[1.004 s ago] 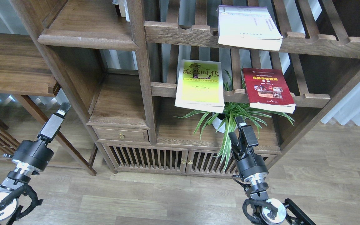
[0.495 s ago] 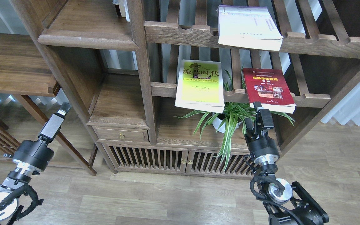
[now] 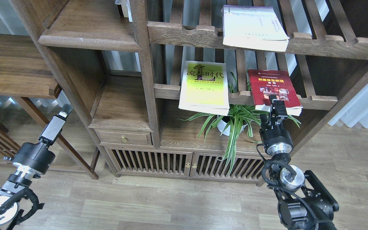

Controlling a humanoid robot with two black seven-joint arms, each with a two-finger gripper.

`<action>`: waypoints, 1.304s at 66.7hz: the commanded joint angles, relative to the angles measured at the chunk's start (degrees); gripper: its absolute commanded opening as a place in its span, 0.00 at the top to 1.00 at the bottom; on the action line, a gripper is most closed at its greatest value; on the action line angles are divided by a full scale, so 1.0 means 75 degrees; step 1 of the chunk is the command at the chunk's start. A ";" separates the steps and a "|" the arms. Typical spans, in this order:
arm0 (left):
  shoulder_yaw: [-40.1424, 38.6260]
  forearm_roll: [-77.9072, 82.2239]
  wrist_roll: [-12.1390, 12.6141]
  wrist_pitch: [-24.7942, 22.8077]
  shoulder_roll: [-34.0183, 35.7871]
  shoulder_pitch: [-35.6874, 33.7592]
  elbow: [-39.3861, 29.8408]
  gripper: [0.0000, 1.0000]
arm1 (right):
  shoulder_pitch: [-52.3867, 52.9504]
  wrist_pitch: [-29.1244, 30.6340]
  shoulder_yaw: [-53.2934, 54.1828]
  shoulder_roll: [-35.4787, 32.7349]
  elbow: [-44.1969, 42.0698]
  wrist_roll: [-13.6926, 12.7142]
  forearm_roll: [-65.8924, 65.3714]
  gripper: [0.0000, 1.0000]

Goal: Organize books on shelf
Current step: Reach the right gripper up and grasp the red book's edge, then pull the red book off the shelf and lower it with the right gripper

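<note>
On yellow-green book [image 3: 204,88]: black "流年时代" title.

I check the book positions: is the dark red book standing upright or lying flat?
Lying flat: the dark red book rests cover-up on the slatted rack, its near edge overhanging the front rail.

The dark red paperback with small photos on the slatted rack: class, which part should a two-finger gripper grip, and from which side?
Grip the front edge of the dark red paperback, coming from the front. It lies flat and that edge overhangs the slatted rack's notched front rail, so one finger could likely go above and one below. The right gripper is at that edge.
</note>
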 commanded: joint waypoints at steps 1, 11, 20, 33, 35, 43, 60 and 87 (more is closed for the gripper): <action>-0.0022 0.0000 0.0000 0.0000 0.0000 0.0006 -0.0007 0.00 | 0.0102 -0.0190 0.0030 0.0000 -0.0025 0.0023 0.0000 0.08; -0.0034 0.0000 0.0000 0.0000 0.0000 0.0006 -0.0019 0.00 | 0.0125 -0.0178 0.0393 0.0000 -0.0013 0.0362 0.0000 0.36; -0.0081 0.0000 -0.0011 0.0000 0.0000 0.0006 -0.0007 0.00 | 0.0207 -0.0178 0.0523 0.0000 -0.0013 0.0480 0.0012 0.57; -0.0128 0.0000 -0.0070 0.0000 -0.0011 0.0006 -0.0007 0.00 | 0.0125 -0.0061 0.0359 0.0000 -0.0002 0.0387 0.0000 0.77; -0.0128 0.0000 -0.0058 0.0000 -0.0011 0.0006 -0.0007 0.00 | 0.0113 -0.0038 0.0324 0.0000 -0.0002 0.0375 0.0000 0.77; -0.0128 0.0000 -0.0035 0.0000 -0.0011 0.0006 0.0004 0.00 | 0.0090 0.0267 0.0031 0.0000 0.0010 0.0351 0.0012 0.83; -0.0139 0.0000 -0.0046 0.0000 -0.0023 0.0018 0.0004 0.00 | -0.0472 0.1509 0.0113 0.0000 0.1052 0.0398 0.0796 0.95; -0.0128 -0.0011 -0.0046 0.0000 -0.0046 0.0029 0.0180 0.00 | -0.4069 0.2676 0.1777 0.0000 0.1873 0.0386 0.2238 0.96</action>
